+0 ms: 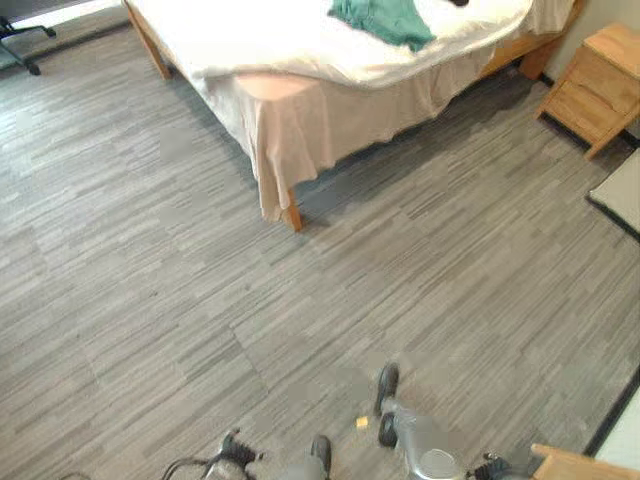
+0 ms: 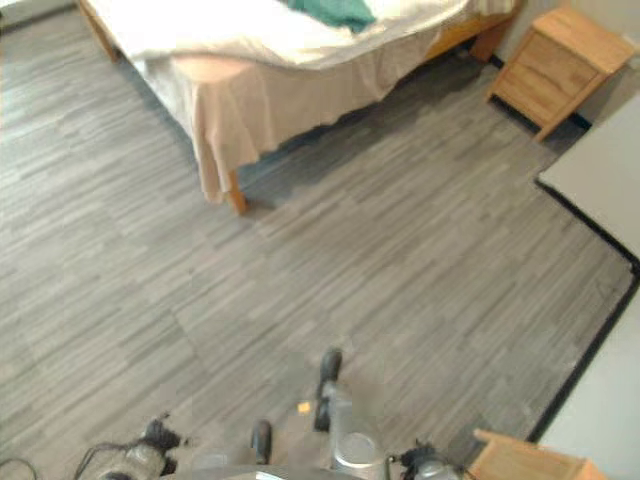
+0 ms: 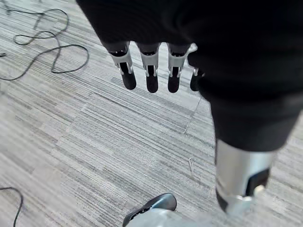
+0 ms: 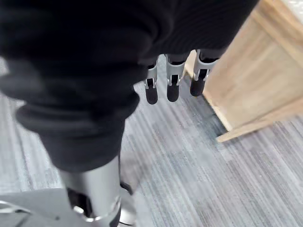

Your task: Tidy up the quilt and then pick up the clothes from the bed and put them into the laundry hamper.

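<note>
Clothes [image 1: 382,20] lie on the quilt [image 1: 280,40], both hands empty.

My left hand [image 3: 156,71] hangs over the grey wood-look plank floor [image 3: 94,137], holding nothing. Dark ribbed cover runs from 12 o'clock down toward 4 o'clock. My silver fingers with dark tips [image 3: 151,80] sit in a row just under the cover at about 12 o'clock, straight and relaxed, slightly apart from each other, tips clear of the floor. My silver thumb [image 3: 241,179] pokes out of the cover at 5 o'clock, well apart from the fingers, also touching nothing. Floor planks run in streaky grey strips, with a faint seam line near centre, between fingers and thumb.
</note>
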Robot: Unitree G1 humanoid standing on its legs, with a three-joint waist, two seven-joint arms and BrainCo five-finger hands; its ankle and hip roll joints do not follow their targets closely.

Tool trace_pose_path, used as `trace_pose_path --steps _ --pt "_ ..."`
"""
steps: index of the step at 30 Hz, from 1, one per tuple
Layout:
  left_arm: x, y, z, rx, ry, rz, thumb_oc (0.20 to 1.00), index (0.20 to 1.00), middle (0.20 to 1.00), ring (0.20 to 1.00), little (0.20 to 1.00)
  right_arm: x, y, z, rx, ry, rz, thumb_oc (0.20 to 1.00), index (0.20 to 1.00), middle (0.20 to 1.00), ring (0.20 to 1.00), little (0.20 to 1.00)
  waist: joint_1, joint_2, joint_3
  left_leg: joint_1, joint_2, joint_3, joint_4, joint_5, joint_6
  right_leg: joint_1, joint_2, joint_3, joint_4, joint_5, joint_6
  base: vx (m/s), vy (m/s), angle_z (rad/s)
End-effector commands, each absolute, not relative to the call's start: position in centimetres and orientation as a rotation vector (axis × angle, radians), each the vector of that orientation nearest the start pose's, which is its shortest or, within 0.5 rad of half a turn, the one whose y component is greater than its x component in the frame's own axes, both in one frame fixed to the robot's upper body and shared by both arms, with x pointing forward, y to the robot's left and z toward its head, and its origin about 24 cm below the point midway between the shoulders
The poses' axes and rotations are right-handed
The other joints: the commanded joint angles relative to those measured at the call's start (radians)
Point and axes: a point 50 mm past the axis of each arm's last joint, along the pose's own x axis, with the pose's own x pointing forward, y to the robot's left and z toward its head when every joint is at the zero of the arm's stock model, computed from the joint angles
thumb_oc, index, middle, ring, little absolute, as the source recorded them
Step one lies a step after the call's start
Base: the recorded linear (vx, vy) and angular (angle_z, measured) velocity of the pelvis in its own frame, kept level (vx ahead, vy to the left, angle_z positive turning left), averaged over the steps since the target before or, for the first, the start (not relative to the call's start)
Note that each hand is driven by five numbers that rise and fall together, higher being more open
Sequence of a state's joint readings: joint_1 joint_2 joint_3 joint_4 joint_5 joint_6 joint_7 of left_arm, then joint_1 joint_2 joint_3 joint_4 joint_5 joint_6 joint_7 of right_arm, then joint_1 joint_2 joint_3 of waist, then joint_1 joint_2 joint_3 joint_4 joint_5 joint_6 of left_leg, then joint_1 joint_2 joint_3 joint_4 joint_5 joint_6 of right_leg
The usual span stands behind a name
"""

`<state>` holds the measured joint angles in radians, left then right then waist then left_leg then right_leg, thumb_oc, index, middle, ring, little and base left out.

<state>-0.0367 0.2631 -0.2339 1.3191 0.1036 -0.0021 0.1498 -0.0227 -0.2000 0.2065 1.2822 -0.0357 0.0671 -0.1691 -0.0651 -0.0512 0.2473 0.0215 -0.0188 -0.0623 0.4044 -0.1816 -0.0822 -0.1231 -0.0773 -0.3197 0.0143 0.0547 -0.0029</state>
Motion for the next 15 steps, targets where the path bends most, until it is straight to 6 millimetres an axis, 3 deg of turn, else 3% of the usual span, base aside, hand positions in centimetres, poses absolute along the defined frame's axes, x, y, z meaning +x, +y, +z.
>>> trace_pose_path --steps 1,2,3,5,6,8,10,12,13,14,15 --pt "11.8 25.2 -15.0 0.609 1.161 0.035 1.0 1.0 1.0 1.0 1.0 10.6 -25.0 -15.4 -0.58 1.225 -0.091 1.0 1.0 1.0 1.0 1.0 0.031 0.006 0.031 -0.043 0.051 -0.067 0.244 0.205 -0.001 0.003 0.007 0.045 -0.073 -0.015 0.057 0.41 -0.203 -0.02" --pt "12.2 25.5 -14.8 0.607 1.146 0.058 1.0 1.0 1.0 1.0 1.0 11.5 -25.2 -15.1 -0.582 1.199 -0.102 1.0 1.0 1.0 1.0 1.0 0.049 -0.011 0.048 -0.121 0.035 -0.051 0.349 0.188 0.013 0.039 0.005 0.06 -0.085 -0.026 0.046 0.31 -0.085 -0.3" --pt "12.7 25.6 -14.6 0.609 1.125 0.073 1.0 1.0 1.0 1.0 1.0 12.4 -25.3 -14.8 -0.593 1.176 -0.105 1.0 1.0 1.0 1.0 1.0 0.072 -0.019 0.06 -0.176 0.029 -0.026 0.372 0.141 0.03 0.071 0.006 0.08 -0.092 -0.046 0.043 0.46 -0.077 -0.76" --pt "13.4 25.4 -14.4 0.593 1.092 0.085 1.0 1.0 1.0 1.0 1.0 13.1 -25.5 -14.6 -0.613 1.159 -0.104 1.0 1.0 1.0 1.0 1.0 0.109 -0.023 0.066 -0.247 0.004 -0.002 0.297 0.097 0.037 0.115 -0.001 0.103 -0.102 -0.075 0.055 0.48 0.035 -0.89" --pt "13.6 25.1 -14.4 0.579 1.081 0.09 1.0 1.0 1.0 1.0 1.0 13.4 -25.4 -14.4 -0.612 1.146 -0.105 1.0 1.0 1.0 1.0 1.0 0.125 -0.015 0.064 -0.266 0.003 0.013 0.199 0.085 0.036 0.135 0.001 0.113 -0.102 -0.091 0.062 0.49 0.116 -0.54" --pt "13.7 24.8 -14.4 0.568 1.07 0.09 1.0 1.0 1.0 1.0 1.0 14.0 -25.6 -14.2 -0.608 1.121 -0.119 1.0 1.0 1.0 1.0 1.0 0.139 0.001 0.045 -0.261 -0.006 0.049 -0.095 0.12 0.036 0.168 0.009 0.125 -0.102 -0.121 0.079 0.54 0.189 -0.38" --pt "13.5 24.7 -14.5 0.575 1.082 0.078 1.0 1.0 1.0 1.0 1.0 14.4 -25.7 -13.9 -0.598 1.098 -0.137 1.0 1.0 1.0 1.0 1.0 0.149 0.013 0.017 -0.261 0.007 0.103 -0.317 0.221 0.034 0.243 0.03 0.115 -0.102 -0.171 0.083 0.55 0.172 -0.37" --pt "13.3 24.8 -14.6 0.578 1.093 0.077 1.0 1.0 1.0 1.0 1.0 14.3 -25.5 -14.1 -0.601 1.102 -0.129 1.0 1.0 1.0 1.0 1.0 0.152 0.006 0.006 -0.244 0.01 0.129 -0.334 0.22 0.04 0.263 0.031 0.114 -0.102 -0.18 0.084 0.45 0.133 -0.62" --pt "12.2 25.4 -14.8 0.59 1.132 0.078 1.0 1.0 1.0 1.0 1.0 13.5 -25.0 -14.5 -0.612 1.129 -0.096 1.0 1.0 1.0 1.0 1.0 0.159 -0.009 -0.018 -0.189 -0.015 0.106 -0.373 0.211 0.07 0.26 0.028 0.115 -0.001 -0.19 0.094 0.46 0.162 -0.63" --pt "12.2 25.4 -14.8 0.59 1.132 0.078 1.0 1.0 1.0 1.0 1.0 13.6 -25.0 -14.5 -0.612 1.129 -0.096 1.0 1.0 1.0 1.0 1.0 0.158 -0.008 -0.02 -0.191 -0.015 0.106 -0.374 0.213 0.07 0.257 0.029 0.115 -0.001 -0.189 0.094 0.44 0.182 -0.28" --pt "11.9 25.5 -14.9 0.598 1.145 0.072 1.0 1.0 1.0 1.0 1.0 13.2 -24.7 -14.7 -0.603 1.139 -0.091 1.0 1.0 1.0 1.0 1.0 0.154 -0.013 -0.027 -0.163 -0.019 0.108 -0.393 0.205 0.077 0.235 0.022 0.099 0.09 -0.188 0.119 0.21 0.147 0.03"
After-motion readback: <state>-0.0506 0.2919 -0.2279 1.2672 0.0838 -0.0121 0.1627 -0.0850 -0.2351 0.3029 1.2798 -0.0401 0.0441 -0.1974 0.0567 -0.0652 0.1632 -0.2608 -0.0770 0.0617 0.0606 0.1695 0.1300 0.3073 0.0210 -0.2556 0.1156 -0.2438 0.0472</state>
